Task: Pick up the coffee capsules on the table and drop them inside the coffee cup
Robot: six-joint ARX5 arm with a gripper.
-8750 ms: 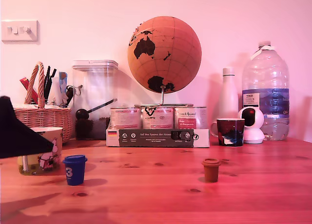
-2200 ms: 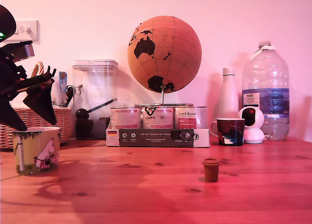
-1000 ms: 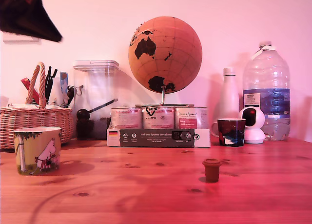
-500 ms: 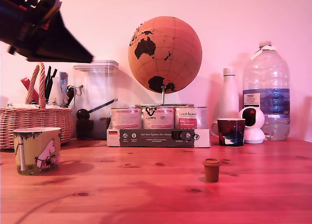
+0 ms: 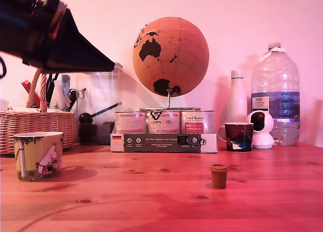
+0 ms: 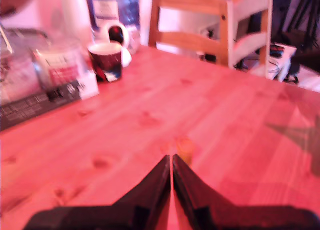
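My gripper (image 6: 171,162), shut and empty, hangs high above the yellow-green cup (image 5: 38,155); the brown capsule (image 5: 218,175) stands on the counter (image 5: 151,201) well toward the dark mug (image 5: 238,136)

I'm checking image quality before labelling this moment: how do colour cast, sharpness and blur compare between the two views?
Exterior view: strong pink-red cast, but the globe and brown capsule are sharp; the gripper at the upper left is a dark, slightly smeared shape. Wrist view: same pink cast, soft and washed-out overall; the dark mug and chair are blurry, the fingers nearly silhouetted.
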